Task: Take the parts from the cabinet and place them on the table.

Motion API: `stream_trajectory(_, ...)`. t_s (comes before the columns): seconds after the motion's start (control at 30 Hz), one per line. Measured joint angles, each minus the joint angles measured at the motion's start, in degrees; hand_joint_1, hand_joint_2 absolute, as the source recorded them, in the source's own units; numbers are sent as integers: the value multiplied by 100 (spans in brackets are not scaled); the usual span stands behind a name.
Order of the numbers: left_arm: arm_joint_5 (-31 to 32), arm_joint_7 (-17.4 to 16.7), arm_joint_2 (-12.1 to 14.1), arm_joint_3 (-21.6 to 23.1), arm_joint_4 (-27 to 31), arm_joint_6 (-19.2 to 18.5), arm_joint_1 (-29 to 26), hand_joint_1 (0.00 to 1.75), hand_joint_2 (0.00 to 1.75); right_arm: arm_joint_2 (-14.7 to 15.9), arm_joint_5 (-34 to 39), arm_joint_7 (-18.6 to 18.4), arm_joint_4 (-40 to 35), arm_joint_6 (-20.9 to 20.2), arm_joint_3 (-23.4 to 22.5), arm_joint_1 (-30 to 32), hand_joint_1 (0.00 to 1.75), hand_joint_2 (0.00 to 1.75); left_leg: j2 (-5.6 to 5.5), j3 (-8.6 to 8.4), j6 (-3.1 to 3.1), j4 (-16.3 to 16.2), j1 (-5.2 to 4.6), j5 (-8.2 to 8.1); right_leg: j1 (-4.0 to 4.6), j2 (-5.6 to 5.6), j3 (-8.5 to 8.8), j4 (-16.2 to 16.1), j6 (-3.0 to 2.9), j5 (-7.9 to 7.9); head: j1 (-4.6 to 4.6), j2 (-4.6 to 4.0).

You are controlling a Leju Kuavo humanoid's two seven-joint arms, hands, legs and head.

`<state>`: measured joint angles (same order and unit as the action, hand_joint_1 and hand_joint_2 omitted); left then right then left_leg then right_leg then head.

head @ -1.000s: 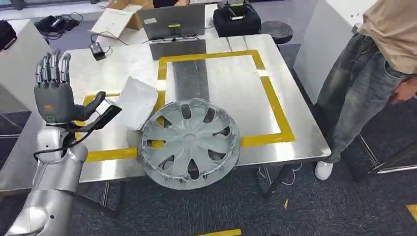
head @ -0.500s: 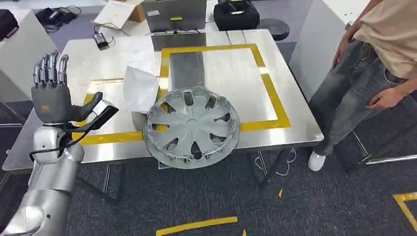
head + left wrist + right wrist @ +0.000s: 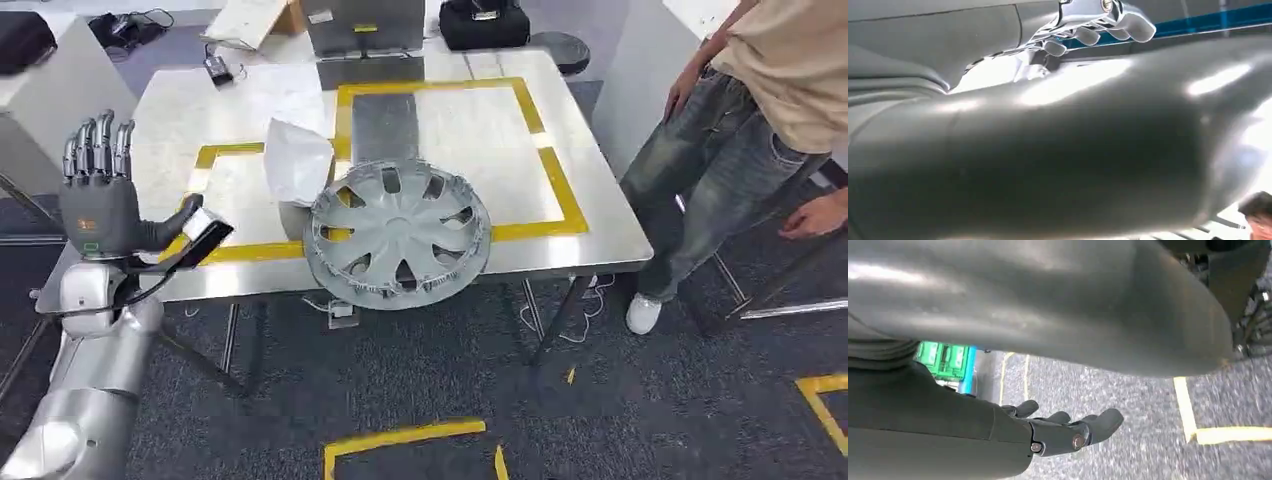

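Observation:
A grey wheel cover [image 3: 398, 235] lies flat on the steel table [image 3: 590, 225], its near rim hanging over the front edge. A white wrapped part [image 3: 297, 160] stands on the table just behind and left of it. My left hand [image 3: 100, 200] is raised at the table's front left corner, apart from both parts, fingers straight up and spread, holding nothing. In the left wrist view the fingers [image 3: 1098, 25] also stand free. My right hand [image 3: 1068, 432] hangs over the grey floor with loosely extended fingers and nothing in it.
A person [image 3: 760, 130] in jeans stands close to the table's right side. A grey laptop-like box [image 3: 362, 22] and a black bag [image 3: 483, 22] sit at the table's far edge. Yellow tape strips [image 3: 400, 438] mark the floor in front.
The whole picture has shifted: the table now sits farther off and more floor shows, so the camera has moved back. The person has shifted their stance. My left hand keeps the same raised pose.

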<state>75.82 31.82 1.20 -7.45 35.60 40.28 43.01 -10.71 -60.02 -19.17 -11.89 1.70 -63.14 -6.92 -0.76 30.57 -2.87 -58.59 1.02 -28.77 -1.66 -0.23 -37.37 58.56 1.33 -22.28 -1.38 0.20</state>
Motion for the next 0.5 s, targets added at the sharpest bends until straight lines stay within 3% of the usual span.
stream_trajectory(0.07,0,0,-4,0,-26,0,0,0,0,0,0,-2,0,0,-2,7,0,0,7,93,130,-29,-6,76,-15,6,-35,-47,92,91,-2,0)
stream_trajectory(0.1,2,-7,-7,0,-39,0,16,0,0,0,0,11,0,0,-2,-1,0,0,32,140,214,-23,13,132,-33,8,-91,33,108,-78,-9,0)
stream_trajectory(0.13,2,-9,0,-2,-55,0,23,0,0,0,0,15,0,0,-2,-2,0,0,40,199,288,-22,7,180,-24,5,-168,275,110,-369,-11,0)
stream_trajectory(0.2,2,-26,0,-4,-76,0,27,0,0,0,0,17,0,0,-4,-3,0,0,51,352,374,-25,-25,297,8,10,-439,1195,107,-1029,-9,0)
stream_trajectory(0.23,4,-26,-2,-4,-92,0,23,0,0,0,0,17,0,0,-4,-4,0,0,50,434,389,-30,-48,360,29,10,-534,1594,98,-1205,-11,0)
stream_trajectory(0.27,4,-26,0,-4,-109,0,20,0,0,0,0,17,0,-2,-4,-4,0,0,50,522,403,-35,-74,425,50,11,-539,1827,74,-1207,-4,0)
stream_trajectory(0.3,11,-28,0,-4,-122,0,20,0,0,0,0,17,0,-4,-4,-4,0,0,50,608,411,-40,-100,490,76,12,-422,1805,31,-1055,-9,0)
stream_trajectory(0.33,18,-42,0,-4,-125,0,20,0,0,0,0,17,0,-18,-4,-4,0,0,47,687,415,-44,-127,550,107,12,-215,1589,-24,-845,-7,0)
stream_trajectory(0.37,22,-50,0,-4,-122,0,22,0,0,0,-2,17,0,-31,-4,-8,0,0,44,763,417,-48,-151,614,144,13,103,1185,-98,-652,-9,0)
stream_trajectory(0.4,24,-61,4,-4,-122,0,23,0,0,0,-4,17,0,-44,-4,-18,0,0,40,815,413,-51,-165,676,203,17,496,667,-192,-617,-7,0)
stream_trajectory(0.43,24,-70,4,-4,-116,0,16,0,0,21,-13,11,-4,-52,-4,-39,0,0,50,846,388,-56,-167,719,239,0,796,177,-313,-903,0,0)
stream_trajectory(0.47,24,-81,26,-4,-114,0,20,0,0,13,-15,2,-4,-55,-4,-42,0,0,58,843,353,-49,-158,758,249,2,912,-2,-255,-907,9,0)
stream_trajectory(0.5,24,-85,31,-4,-114,0,22,0,0,9,-18,9,-4,-72,-4,-39,0,0,78,824,312,-22,-132,819,277,19,861,-12,-267,-843,-9,0)
